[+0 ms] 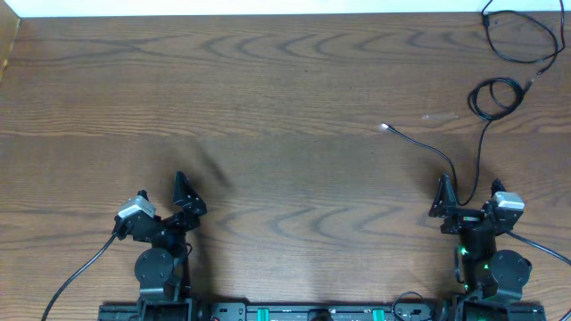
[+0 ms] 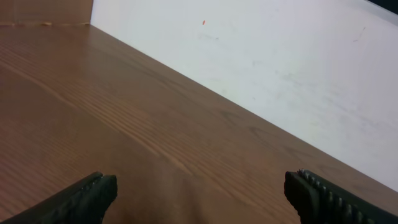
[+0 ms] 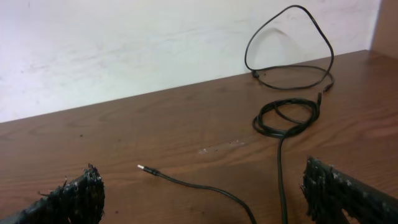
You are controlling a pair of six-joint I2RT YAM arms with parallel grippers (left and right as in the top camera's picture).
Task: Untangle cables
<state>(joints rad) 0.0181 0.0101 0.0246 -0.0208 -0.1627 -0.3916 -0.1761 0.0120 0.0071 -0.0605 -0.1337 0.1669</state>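
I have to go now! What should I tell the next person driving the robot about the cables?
The left gripper is open and empty, over bare table, with no cable near it.
The right gripper is open and empty too.
A looped cable lies in the far right corner by the wall. A coiled cable lies just in front of it, its tail running toward the right gripper. A plug end lies nearer the middle.
Done: nothing is held, and the two cables look mostly apart.
Left: probably straighten the coil and move the looped cable's end away from it.
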